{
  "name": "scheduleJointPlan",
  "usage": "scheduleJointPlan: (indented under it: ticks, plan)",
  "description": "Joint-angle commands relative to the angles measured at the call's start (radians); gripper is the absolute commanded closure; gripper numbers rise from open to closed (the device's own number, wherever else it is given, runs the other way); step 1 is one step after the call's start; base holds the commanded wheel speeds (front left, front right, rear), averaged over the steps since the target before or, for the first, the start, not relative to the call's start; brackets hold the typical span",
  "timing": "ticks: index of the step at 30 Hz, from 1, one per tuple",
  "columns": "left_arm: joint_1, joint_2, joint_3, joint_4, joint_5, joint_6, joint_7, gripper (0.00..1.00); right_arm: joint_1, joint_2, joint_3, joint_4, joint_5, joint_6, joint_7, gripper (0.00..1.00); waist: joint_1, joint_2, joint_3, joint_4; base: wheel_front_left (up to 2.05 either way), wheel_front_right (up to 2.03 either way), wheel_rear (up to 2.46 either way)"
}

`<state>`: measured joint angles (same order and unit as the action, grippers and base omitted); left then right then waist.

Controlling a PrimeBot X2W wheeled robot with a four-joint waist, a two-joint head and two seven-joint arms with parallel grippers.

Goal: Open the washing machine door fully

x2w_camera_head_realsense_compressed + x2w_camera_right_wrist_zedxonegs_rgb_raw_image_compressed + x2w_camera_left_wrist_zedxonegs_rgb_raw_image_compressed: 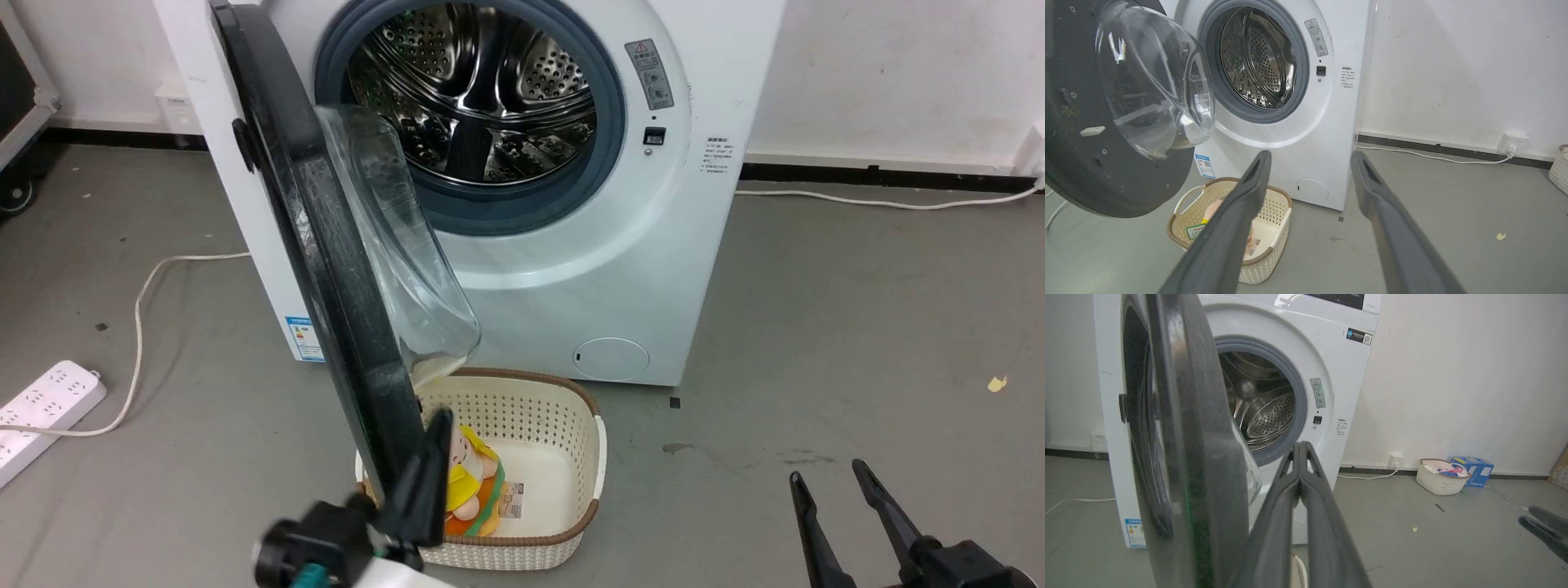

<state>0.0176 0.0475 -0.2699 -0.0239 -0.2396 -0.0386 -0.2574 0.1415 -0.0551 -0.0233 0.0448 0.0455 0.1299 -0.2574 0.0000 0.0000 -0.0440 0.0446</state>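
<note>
The washing machine door [326,269] stands edge-on from the upper left to the lower centre of the head view, only partly open. The left gripper [441,429], jaws clenched on nothing, sits by its lower inner rim. At lower right, the right gripper [826,474] is spread and idle. The slim jaws could slip off the glossy rim when pushing, or snag the basket [592,457] beneath.

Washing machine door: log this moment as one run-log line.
washing machine door swung out, drum exposed | left gripper shut, by door's lower rim | right gripper open, empty | basket below door
</note>
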Motion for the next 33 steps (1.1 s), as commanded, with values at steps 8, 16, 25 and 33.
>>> scheduleJointPlan:
  ticks: [8,16,25,33]
  plan:
    - [-0.062,0.003,-0.011,0.215,-0.042,0.009,-0.004,1.00,-0.004,0.005,-0.005,-0.002,0.008,0.001,-0.004,0.00,0.0000,0.0000,0.008,-0.007,0.00,0.00,0.00]
    - [-0.126,0.003,0.043,0.319,-0.044,0.018,-0.004,1.00,0.000,0.005,-0.005,0.005,0.013,0.001,-0.004,0.00,0.0000,0.0000,0.009,0.031,0.00,0.00,0.00]
    - [-0.109,0.010,0.143,0.314,-0.035,0.010,-0.004,1.00,0.001,0.005,0.010,0.010,0.025,0.001,-0.004,0.00,0.0000,0.0000,0.015,0.142,0.00,0.00,0.00]
    - [-0.163,0.053,0.245,0.321,-0.041,-0.003,-0.004,1.00,-0.009,0.005,0.030,0.009,0.002,0.001,-0.004,0.00,0.0000,0.0000,0.075,0.244,0.00,0.00,0.00]
